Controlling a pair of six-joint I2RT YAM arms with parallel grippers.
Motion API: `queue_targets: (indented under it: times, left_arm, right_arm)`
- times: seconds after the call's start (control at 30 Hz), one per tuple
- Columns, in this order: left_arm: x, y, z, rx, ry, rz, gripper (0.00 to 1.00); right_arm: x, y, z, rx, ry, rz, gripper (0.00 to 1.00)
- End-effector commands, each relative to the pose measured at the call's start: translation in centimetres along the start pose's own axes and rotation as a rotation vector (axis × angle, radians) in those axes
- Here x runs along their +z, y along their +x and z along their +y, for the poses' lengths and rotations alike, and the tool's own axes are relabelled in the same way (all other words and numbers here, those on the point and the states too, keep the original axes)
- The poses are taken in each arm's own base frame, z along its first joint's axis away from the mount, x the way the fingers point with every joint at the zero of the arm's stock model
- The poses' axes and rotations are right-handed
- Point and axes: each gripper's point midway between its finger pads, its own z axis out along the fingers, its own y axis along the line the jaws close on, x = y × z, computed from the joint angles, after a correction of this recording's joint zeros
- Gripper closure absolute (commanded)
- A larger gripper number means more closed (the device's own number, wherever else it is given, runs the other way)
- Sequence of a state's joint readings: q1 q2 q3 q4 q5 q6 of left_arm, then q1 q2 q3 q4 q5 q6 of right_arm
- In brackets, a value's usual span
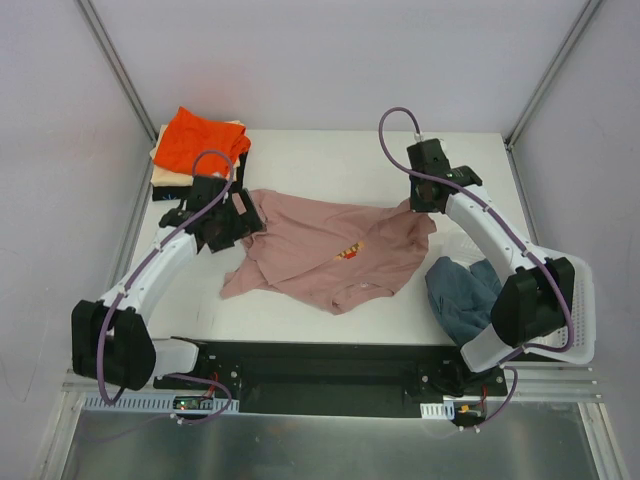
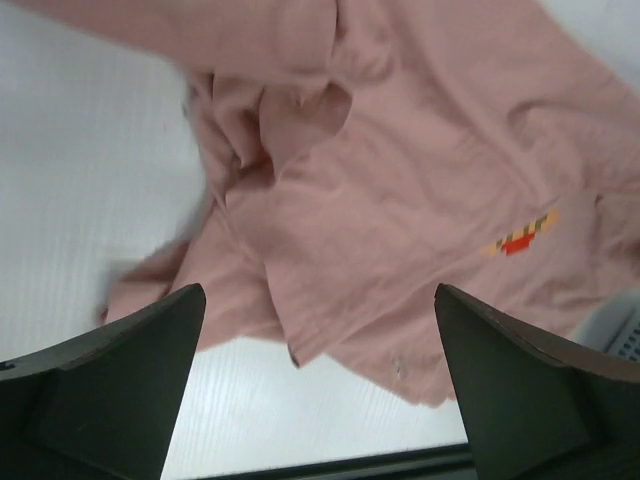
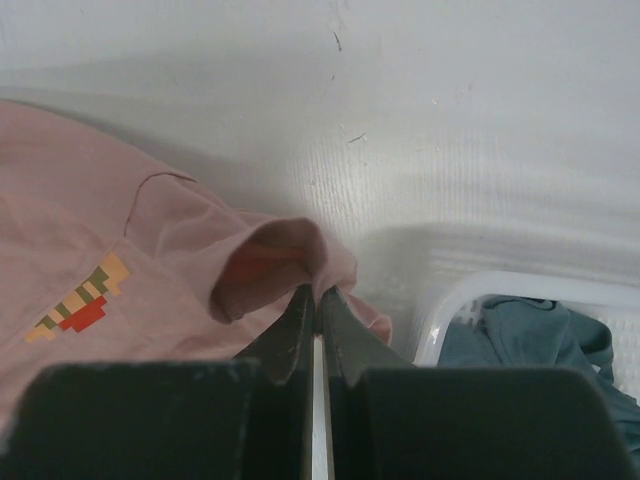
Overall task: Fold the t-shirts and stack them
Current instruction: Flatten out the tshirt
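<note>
The pink shirt (image 1: pixel 320 255) lies crumpled in the middle of the white worktop (image 1: pixel 330 160), its small blocky print (image 1: pixel 349 251) facing up. The left claw (image 2: pixel 318 295) hangs above the shirt's left side with its fingers wide apart and nothing between them. The right claw (image 3: pixel 316 292) is at the shirt's right side, its fingers pressed together on the edge of a sleeve (image 3: pixel 265 260) - the cuff stands open just beyond the tips. At the far left corner of the worktop sits a pile with an orange shirt (image 1: pixel 195 140) on top, a cream shirt (image 1: pixel 158 172) under it and a black shirt (image 1: pixel 163 193) at the bottom. A blue shirt (image 1: pixel 462 290) lies bunched in the white basket (image 1: pixel 585 320) at the right edge - beside the right arm.
</note>
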State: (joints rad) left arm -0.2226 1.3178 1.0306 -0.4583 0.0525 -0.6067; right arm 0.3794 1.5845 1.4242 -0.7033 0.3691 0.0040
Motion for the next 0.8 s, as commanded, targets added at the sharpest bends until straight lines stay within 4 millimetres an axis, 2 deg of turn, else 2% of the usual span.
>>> queue_targets:
  times: [0.0,0.07,0.1,0.13,0.17,0.23,0.27,0.33,0.43,0.67,0.7,0.77]
  left_arm:
    - [-2.0,6.3,-0.5,-0.059,0.13,0.151,0.01]
    - [-1.8,9.1,0.1,-0.079,0.137,0.222,0.03]
    - [-1.7,9.9,0.4,-0.084,0.133,0.241,0.07]
    - [-1.5,10.7,0.6,-0.092,0.13,0.267,0.12]
    - [-1.1,11.8,1.0,-0.113,0.119,0.295,0.22]
    - [-0.6,12.9,0.9,-0.125,0.131,0.34,0.31]
    - [-0.3,13.2,0.2,-0.131,0.168,0.352,0.38]
    - [0.2,13.9,-0.3,-0.128,0.178,0.379,0.42]
    - [0.9,13.9,-0.6,-0.113,0.18,0.397,0.53]
    - [2.3,13.9,0.2,-0.105,0.121,0.402,0.68]
    - [2.3,13.8,0.1,-0.104,0.121,0.398,0.74]
    - [2.3,13.5,-0.1,-0.106,0.123,0.391,0.78]
  right_arm:
    - [-0.9,0.6,-1.6,0.021,0.052,-0.016,0.99]
    - [-0.7,1.3,-1.7,0.013,0.057,-0.001,0.99]
    - [-0.6,1.5,-1.7,0.013,0.055,0.003,0.99]
    - [-0.6,1.7,-1.7,0.015,0.051,0.007,0.99]
    - [-0.5,1.9,-1.5,0.013,0.046,0.013,0.99]
    - [-0.1,2.4,-1.2,0.008,0.031,0.031,0.99]
    - [-0.1,2.5,-1.1,0.006,0.025,0.034,0.99]
    - [0.1,2.8,-1.0,0.005,0.023,0.043,0.99]
    - [0.2,3.2,-1.2,0.004,0.032,0.047,0.99]
    - [0.2,3.6,-1.5,0.006,0.044,0.053,0.99]
    - [0.2,3.7,-1.5,0.003,0.046,0.057,0.99]
    - [0.2,3.6,-1.5,0.007,0.042,0.056,0.99]
